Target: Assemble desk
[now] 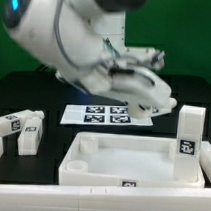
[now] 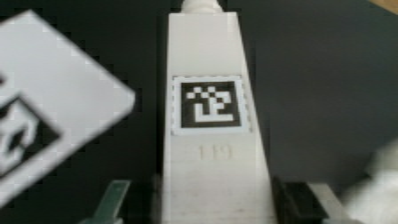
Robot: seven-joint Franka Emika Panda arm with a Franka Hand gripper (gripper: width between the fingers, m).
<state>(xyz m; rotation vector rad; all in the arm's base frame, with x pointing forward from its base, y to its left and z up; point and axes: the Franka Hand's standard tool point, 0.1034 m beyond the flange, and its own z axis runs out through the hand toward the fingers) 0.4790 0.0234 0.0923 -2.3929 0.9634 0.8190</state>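
Desk top (image 1: 95, 173) sits near the front of the black bench (image 1: 29, 98), rim up like a shallow tray, with a small square tag on its front wall. An upright leg (image 1: 189, 133) stands on end at the exterior view's right end of the top, its tag facing the camera. I can't tell whether it is fixed in or only set there. Off to the exterior view's left, well apart from the top, the loose legs (image 1: 22, 129) lie close together on the bench with their tags showing. Behind the top the marker board (image 1: 106, 116) lies flat with its black-and-white squares. The big white arm (image 1: 67, 41) reaches in from above and bends down just beyond the marker board, toward the exterior view's right. Its bulk hides whatever is under it.

The wrist view fills that in. Another leg (image 2: 214, 110) is held lengthways above the dark bench, running straight between the fingers, with a tag on its upper face. A corner of the marker board lies beside it, not touching. The tool (image 2: 214, 205) straddles this leg, with one of its fingers (image 2: 119, 200) close in along each long side. A thin dark line seems to show between each finger and the leg, but the picture is soft there. The tool is pinching the leg, not only bracketing it.
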